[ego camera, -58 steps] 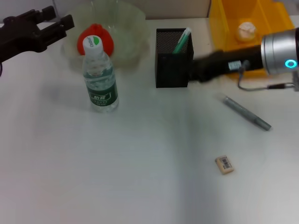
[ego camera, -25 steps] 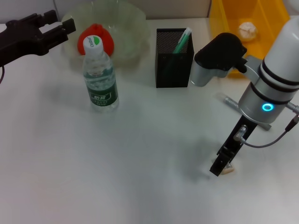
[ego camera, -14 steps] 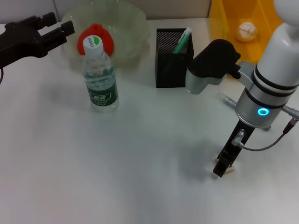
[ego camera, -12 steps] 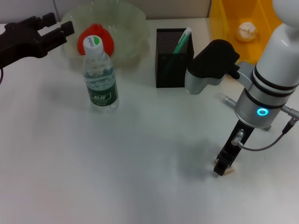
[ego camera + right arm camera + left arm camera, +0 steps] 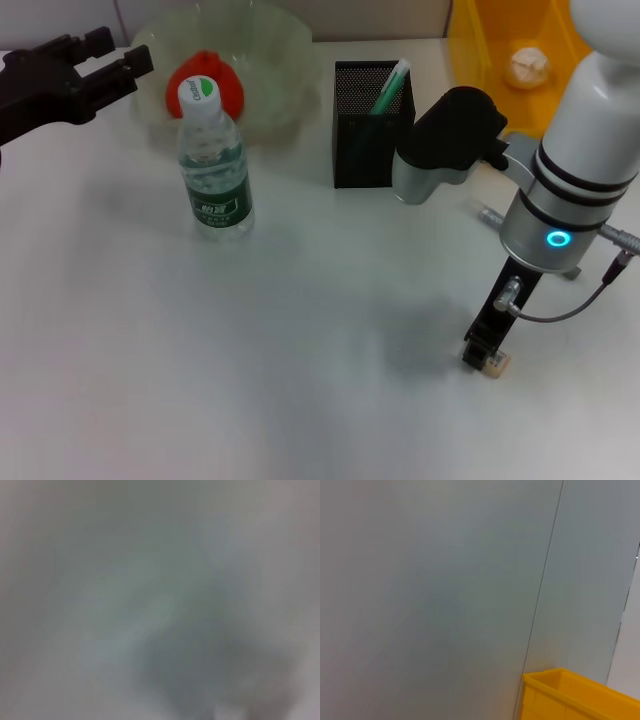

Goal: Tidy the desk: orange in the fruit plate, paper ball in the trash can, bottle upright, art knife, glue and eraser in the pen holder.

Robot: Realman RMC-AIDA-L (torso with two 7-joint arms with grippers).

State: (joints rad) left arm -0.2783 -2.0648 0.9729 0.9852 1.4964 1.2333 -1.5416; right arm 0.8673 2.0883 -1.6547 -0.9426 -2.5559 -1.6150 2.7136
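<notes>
White counter carried everything. At its far right sat a yellow bin with the paper ball in it. A clear plate at the far left held the orange, and the bottle stood upright just before it. Black mesh holder stood mid-counter with a green glue stick leaning inside. The knife lay on the counter right of the holder, mostly hidden behind the right arm.

Smallest was the eraser, flat on the counter near the front right. The right hand pointed straight down on it, tips touching or almost touching its top. How far the tips were spread could not be told, nor whether they pinched it. By my reading, the step was picking up the eraser. Doing it well would mean straddling its short sides, pressing low to the counter, closing squarely, then lifting straight before carrying it over the holder's rim.

The left hand hovered spread and empty, parked beside the plate.
</notes>
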